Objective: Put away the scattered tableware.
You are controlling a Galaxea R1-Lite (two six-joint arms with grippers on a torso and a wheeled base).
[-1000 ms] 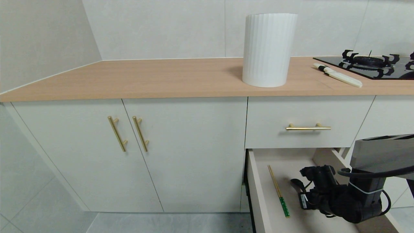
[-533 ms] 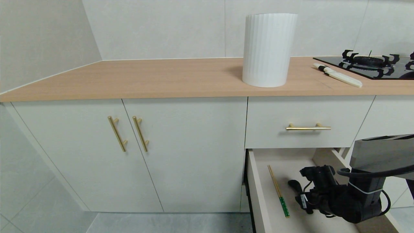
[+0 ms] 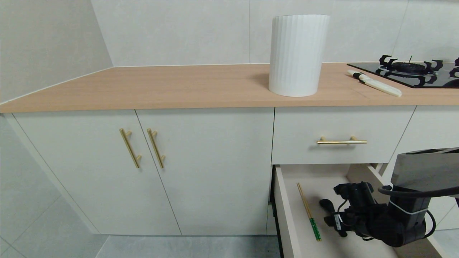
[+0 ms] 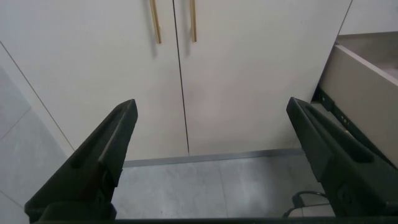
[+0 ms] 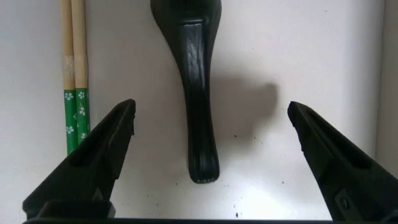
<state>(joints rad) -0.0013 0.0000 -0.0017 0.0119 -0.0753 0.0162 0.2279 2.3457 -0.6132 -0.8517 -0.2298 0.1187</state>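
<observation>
Claw (image 5: 211,106) of right arm hangs spread above spoon (image 5: 201,124) (inside drawer (image 3: 284,204)).

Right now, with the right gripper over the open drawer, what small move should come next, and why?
Probably raise the right gripper clear of the drawer. Its fingers are wide open, and the black spoon lies free on the drawer floor beside the chopsticks, apparently stowed. A white knife waits on the counter.

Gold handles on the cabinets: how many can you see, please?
3. The left door handle and right door handle stand side by side; the drawer handle lies level on the closed drawer. A fourth, on the open drawer, may be hidden.
</observation>
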